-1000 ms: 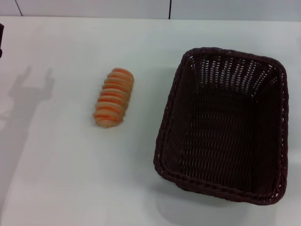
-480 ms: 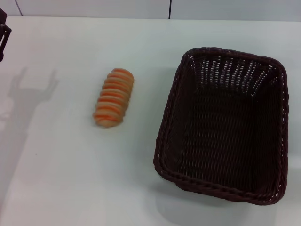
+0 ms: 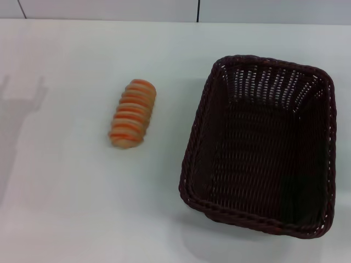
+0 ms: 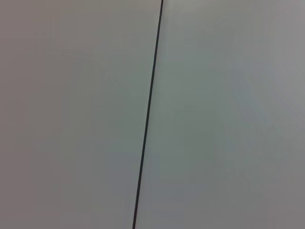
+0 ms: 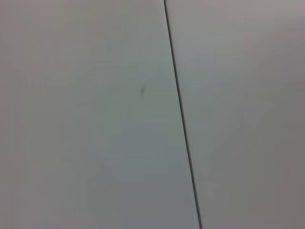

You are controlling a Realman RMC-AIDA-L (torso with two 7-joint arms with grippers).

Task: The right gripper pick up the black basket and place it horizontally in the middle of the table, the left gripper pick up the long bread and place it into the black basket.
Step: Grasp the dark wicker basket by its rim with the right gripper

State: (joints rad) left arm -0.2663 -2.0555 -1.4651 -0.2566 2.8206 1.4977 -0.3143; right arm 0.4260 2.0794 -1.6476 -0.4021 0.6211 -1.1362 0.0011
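Observation:
The black basket (image 3: 263, 145) stands upright on the right half of the white table (image 3: 71, 208), its long side running near to far, and nothing lies inside it. The long bread (image 3: 133, 113), striped orange and pale tan, lies on the table to the left of the basket with a clear gap between them. Neither gripper shows in the head view; only a forked shadow (image 3: 22, 96) falls on the table's far left. Both wrist views show only a plain pale surface with a thin dark seam.
The table's far edge meets a pale wall with a dark vertical seam (image 3: 197, 11). Bare tabletop spreads in front of the bread and to its left.
The left gripper's dark tip, at the upper left edge half a second ago, has left the head view. Its shadow has slid left and farther back. Bread and basket have not moved.

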